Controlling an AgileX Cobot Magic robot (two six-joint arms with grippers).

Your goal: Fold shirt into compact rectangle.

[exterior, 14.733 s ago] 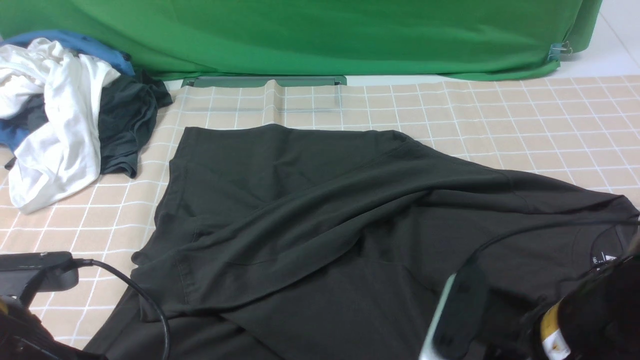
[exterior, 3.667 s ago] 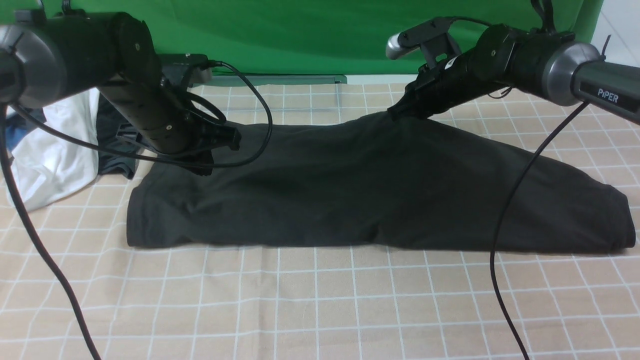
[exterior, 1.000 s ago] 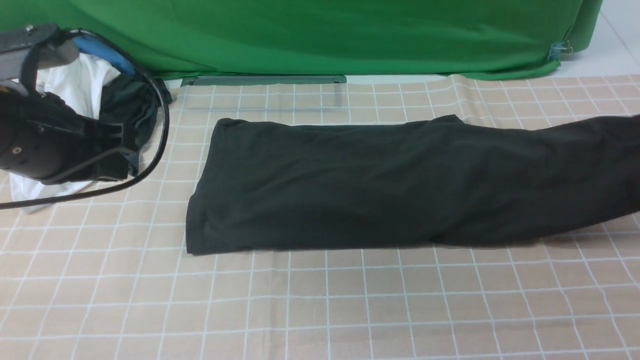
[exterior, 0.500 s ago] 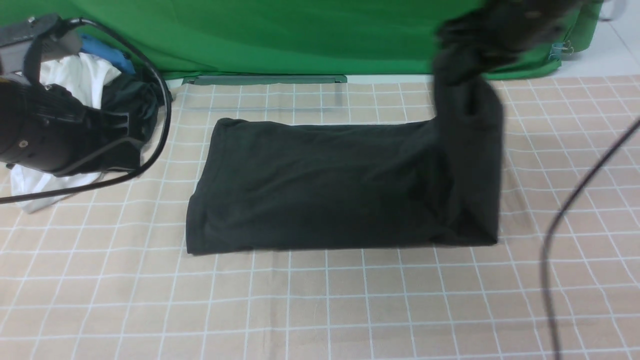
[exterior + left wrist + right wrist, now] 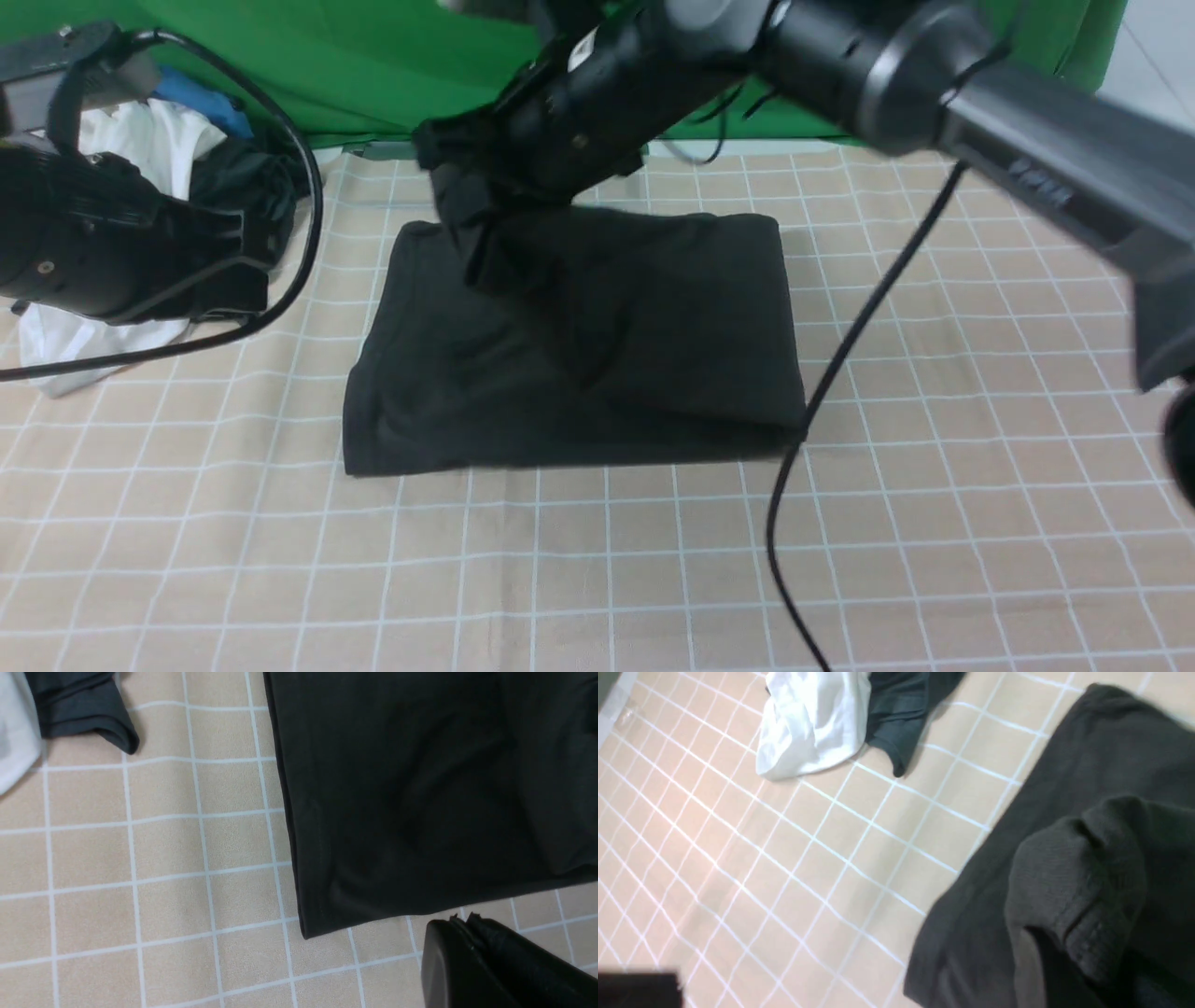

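Shirt (image 5: 597, 345): right end carried across since half second ago, now draped over left half; right gripper (image 5: 457, 201) pinching that edge, left gripper (image 5: 467, 952) pressed together, idle; final fold nearly laid

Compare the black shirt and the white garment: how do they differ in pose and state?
The black shirt lies folded flat mid-cloth, one end lifted by the right tool; the white garment lies crumpled in a pile at the left, untouched. Both rest on the checked cloth.
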